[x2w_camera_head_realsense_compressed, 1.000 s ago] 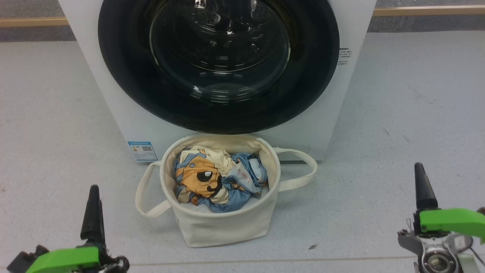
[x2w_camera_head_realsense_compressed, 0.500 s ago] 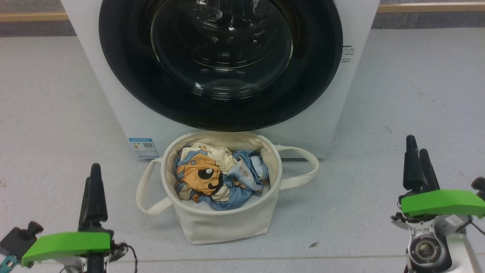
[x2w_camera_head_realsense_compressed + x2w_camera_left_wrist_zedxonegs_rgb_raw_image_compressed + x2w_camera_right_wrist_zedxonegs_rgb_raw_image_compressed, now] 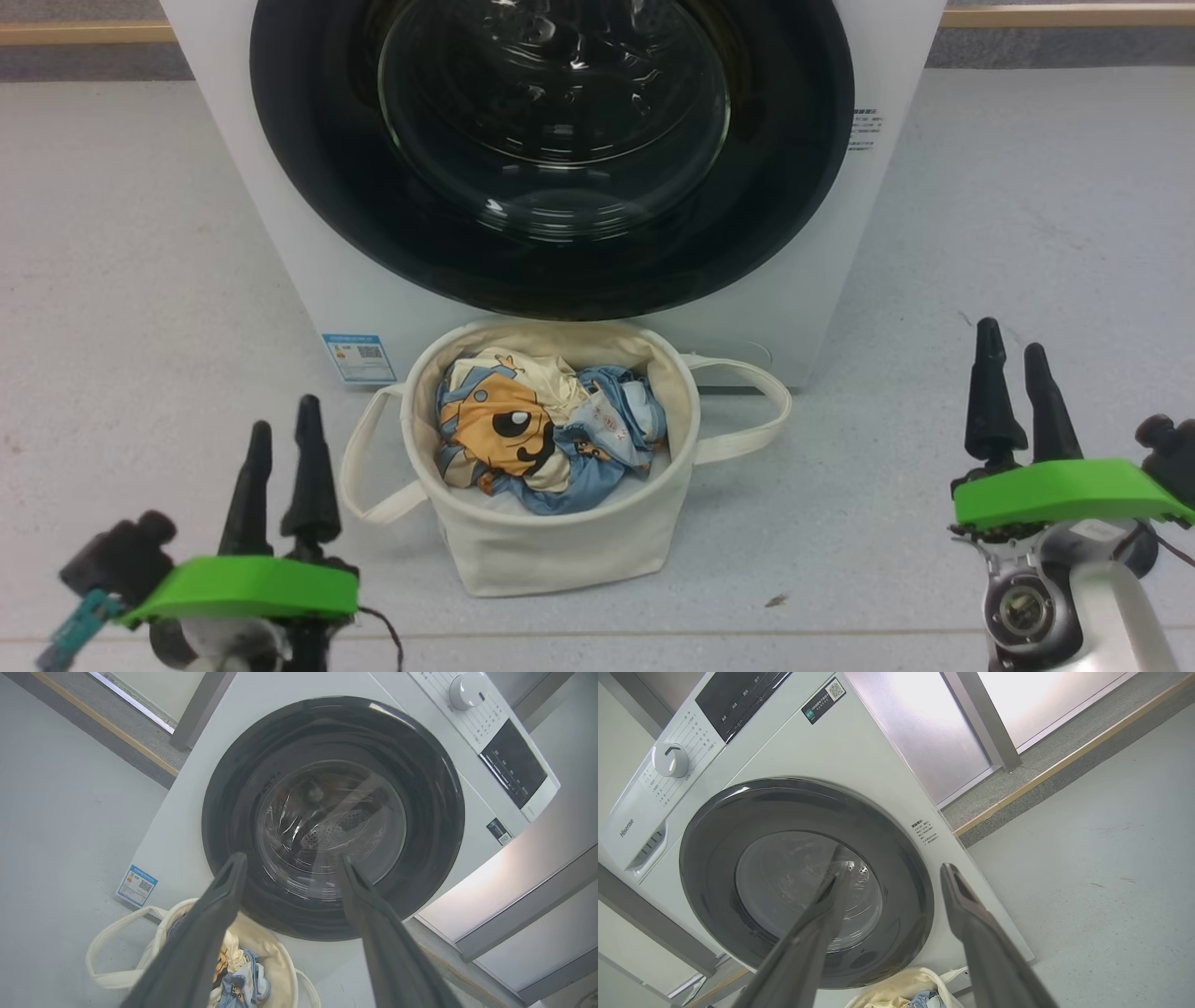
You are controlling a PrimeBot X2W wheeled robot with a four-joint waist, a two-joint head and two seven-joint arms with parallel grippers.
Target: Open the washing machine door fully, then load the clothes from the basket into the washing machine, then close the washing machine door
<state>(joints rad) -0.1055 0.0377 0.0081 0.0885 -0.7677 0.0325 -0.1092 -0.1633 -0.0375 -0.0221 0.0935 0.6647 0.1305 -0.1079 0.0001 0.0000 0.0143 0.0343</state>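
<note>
1. Washing machine (image 3: 794, 299): closed up, and we see nothing loaded into it yet.
2. Washing machine door (image 3: 551, 140): sits flush on the machine front. We judge step one, opening it fully, not started.
3. Basket (image 3: 551, 551): on the floor just in front of the machine, below the door.
4. Clothes (image 3: 532, 434): all in the basket in front of the machine. Loading and closing remain.
5. Left gripper (image 3: 284, 416), right gripper (image 3: 1011, 340): both spread wide and empty, well short of the machine front.
</note>
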